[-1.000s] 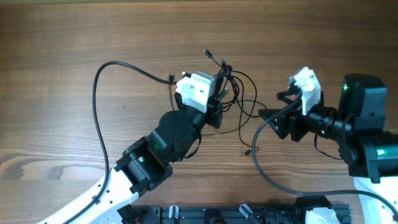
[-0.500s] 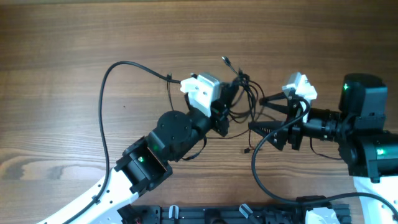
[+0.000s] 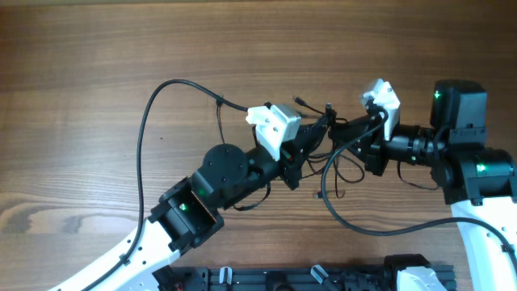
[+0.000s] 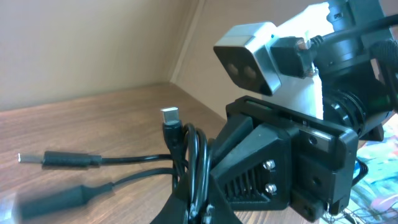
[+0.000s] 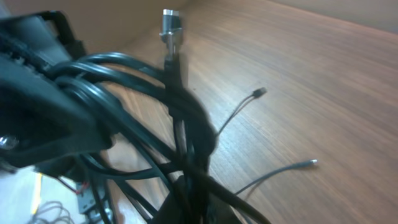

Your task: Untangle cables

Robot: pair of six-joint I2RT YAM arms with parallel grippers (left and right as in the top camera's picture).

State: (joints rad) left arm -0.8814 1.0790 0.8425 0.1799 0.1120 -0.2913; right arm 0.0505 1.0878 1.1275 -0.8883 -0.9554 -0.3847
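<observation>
The cables (image 3: 300, 102) are thin black cords bunched in the air between my two grippers, with loose loops hanging toward the table. My left gripper (image 3: 317, 134) is shut on several strands; in the left wrist view they run up from its fingertips (image 4: 200, 208) to a silver plug (image 4: 170, 115). My right gripper (image 3: 338, 128) faces it from the right and is shut on the same bunch (image 5: 186, 134), close to the left gripper's fingers (image 5: 43, 112). Two thin plug ends (image 5: 260, 92) trail over the wood.
A thick black arm cable (image 3: 144, 129) arcs over the table to the left of the left arm. Another thick cable (image 3: 339, 218) loops under the right arm. A black rail (image 3: 323, 276) runs along the front edge.
The left gripper has carried the bunch to the right. The right gripper has come left to meet it and has shut on the cords.
</observation>
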